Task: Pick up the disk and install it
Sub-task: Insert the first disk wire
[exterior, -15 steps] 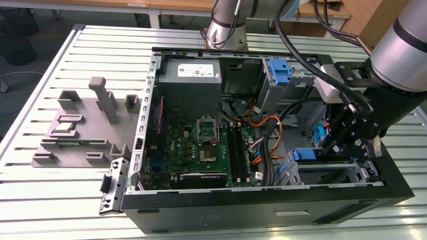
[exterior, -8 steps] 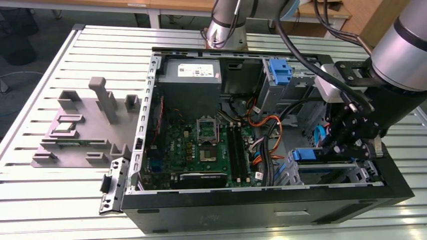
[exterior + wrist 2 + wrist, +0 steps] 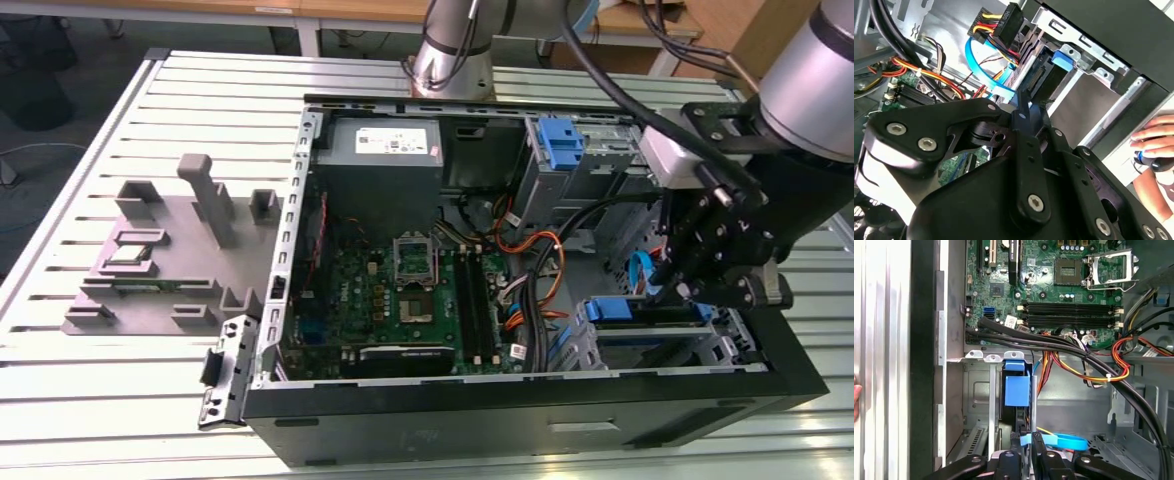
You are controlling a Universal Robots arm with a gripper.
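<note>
Low, the black claw [image 3: 687, 292] is at the light-blue cable's plug by the disk.

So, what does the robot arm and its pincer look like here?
The arm is a silver-grey metal tube with black cables running along it. At its wrist sits a light grey block. The pincer is matt black, built of flat linkage bars joined by silver screws, seen in both wrist views.
</note>
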